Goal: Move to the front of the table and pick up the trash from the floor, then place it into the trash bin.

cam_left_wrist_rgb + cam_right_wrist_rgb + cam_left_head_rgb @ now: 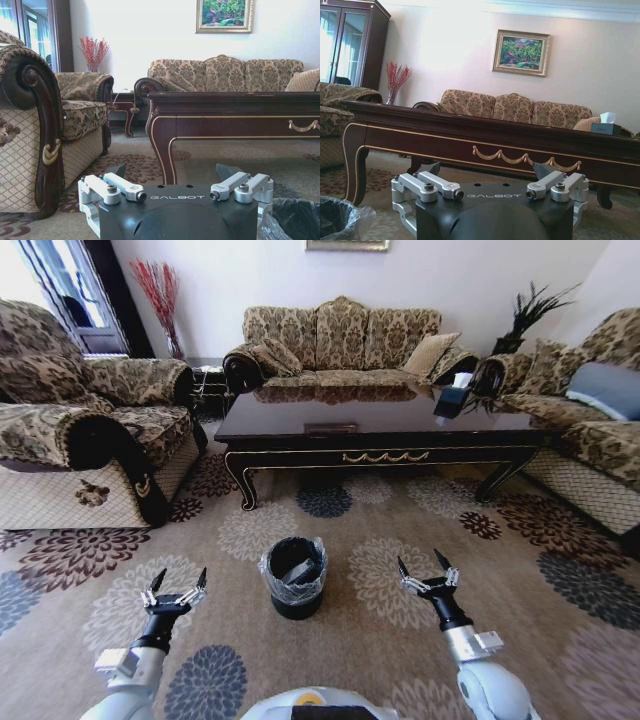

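Both the left pincer (175, 593) and right pincer (427, 573) hung wide and empty flanking the trash bin (293, 577), which seemingly already held trash, so groping the bare floor (360, 640) risked toppling it.

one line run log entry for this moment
left gripper: open, held above carpet | right gripper: open, held above carpet | bin: between the two, something pale inside | table: ahead

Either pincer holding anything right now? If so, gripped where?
Nothing is held. The left pincer and right pincer are both open and empty, hovering above the floor on either side of the trash bin.
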{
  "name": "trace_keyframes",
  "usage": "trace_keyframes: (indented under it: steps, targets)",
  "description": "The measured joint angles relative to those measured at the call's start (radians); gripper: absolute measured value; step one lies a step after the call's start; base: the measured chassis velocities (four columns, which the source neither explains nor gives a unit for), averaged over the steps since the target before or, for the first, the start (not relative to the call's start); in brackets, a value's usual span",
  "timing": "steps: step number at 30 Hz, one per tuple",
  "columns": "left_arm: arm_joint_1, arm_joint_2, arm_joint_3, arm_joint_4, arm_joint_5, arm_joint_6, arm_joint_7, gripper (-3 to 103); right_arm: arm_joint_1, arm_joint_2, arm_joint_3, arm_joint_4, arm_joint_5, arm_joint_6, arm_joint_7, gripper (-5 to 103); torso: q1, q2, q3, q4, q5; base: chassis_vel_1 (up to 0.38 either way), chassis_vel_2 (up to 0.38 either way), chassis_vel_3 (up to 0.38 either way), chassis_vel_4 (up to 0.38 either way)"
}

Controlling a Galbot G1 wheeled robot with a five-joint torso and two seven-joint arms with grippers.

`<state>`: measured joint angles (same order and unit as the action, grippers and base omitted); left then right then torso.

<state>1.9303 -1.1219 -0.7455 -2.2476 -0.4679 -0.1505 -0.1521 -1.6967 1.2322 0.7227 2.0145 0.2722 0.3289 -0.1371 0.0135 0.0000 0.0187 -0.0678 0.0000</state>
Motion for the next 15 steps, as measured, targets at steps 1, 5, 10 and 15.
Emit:
trace_keyframes:
  steps: [1, 5, 10, 15]
  targets:
    - [0.000, 0.000, 0.000, 0.000, 0.000, 0.000, 0.000, 100, 0.000, 0.000, 0.000, 0.000, 0.000, 0.000, 0.000, 100, 0.000, 0.000, 0.000, 0.0000, 0.0000, 0.000, 0.000, 0.000, 0.000]
    - [-0.001, 0.000, 0.001, 0.000, -0.001, 0.001, 0.000, 100, 0.000, 0.000, 0.000, 0.000, 0.000, 0.000, 0.000, 100, 0.000, 0.000, 0.000, 0.0000, 0.0000, 0.000, 0.000, 0.000, 0.000]
    - [-0.001, 0.001, 0.001, 0.000, -0.001, 0.002, 0.000, 100, 0.000, 0.000, 0.000, 0.000, 0.000, -0.001, 0.000, 100, 0.000, 0.000, 0.000, 0.0000, 0.0000, 0.000, 0.000, 0.000, 0.000]
    - [-0.001, 0.001, 0.001, 0.000, -0.002, 0.003, -0.001, 100, 0.000, 0.000, 0.000, 0.000, 0.000, -0.001, 0.000, 100, 0.000, 0.000, 0.000, 0.0000, 0.0000, 0.064, -0.067, -0.071, 0.073]
